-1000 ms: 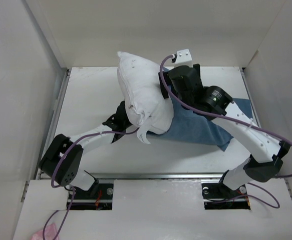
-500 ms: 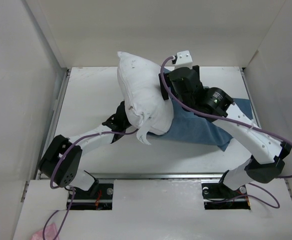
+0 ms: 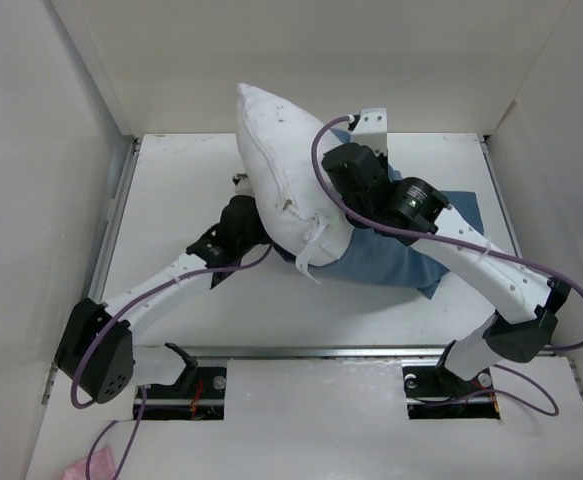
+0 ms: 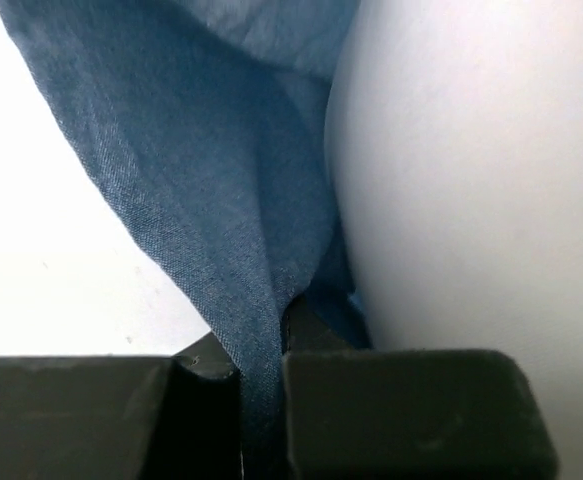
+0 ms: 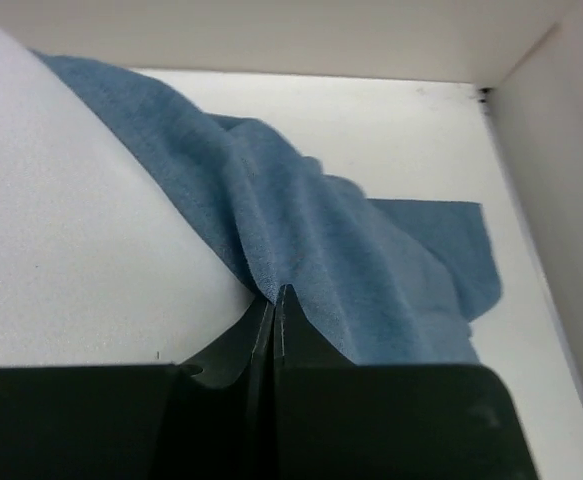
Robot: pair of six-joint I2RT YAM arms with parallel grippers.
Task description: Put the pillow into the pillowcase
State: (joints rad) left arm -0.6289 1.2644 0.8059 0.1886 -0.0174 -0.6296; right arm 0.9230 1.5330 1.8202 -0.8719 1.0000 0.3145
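Observation:
The plump white pillow [image 3: 281, 170] stands on edge in the middle of the table, tilted toward the far wall, between my two arms. The limp blue pillowcase [image 3: 396, 255] lies to its right and runs under its lower end. My left gripper [image 4: 261, 368] is shut on a fold of the pillowcase [image 4: 191, 180], with the pillow [image 4: 471, 170] pressing in from the right. My right gripper [image 5: 274, 297] is shut, its tips pinching a ridge of the pillowcase [image 5: 331, 230] right beside the pillow [image 5: 81, 230]. From above, the left fingertips are hidden by the pillow, the right ones by the gripper's own body.
The white table [image 3: 171, 200] is boxed in by white walls on the left [image 3: 71, 130], far side and right [image 3: 561, 130]. A pillowcase corner [image 5: 476, 250] lies flat near the right wall. A small white tag [image 3: 309, 262] hangs from the pillow's near corner.
My right gripper has shut on the pillowcase. Both arms have moved, the left one reaching farther out, and the pillow now stands taller and farther back, with the pillowcase drawn left.

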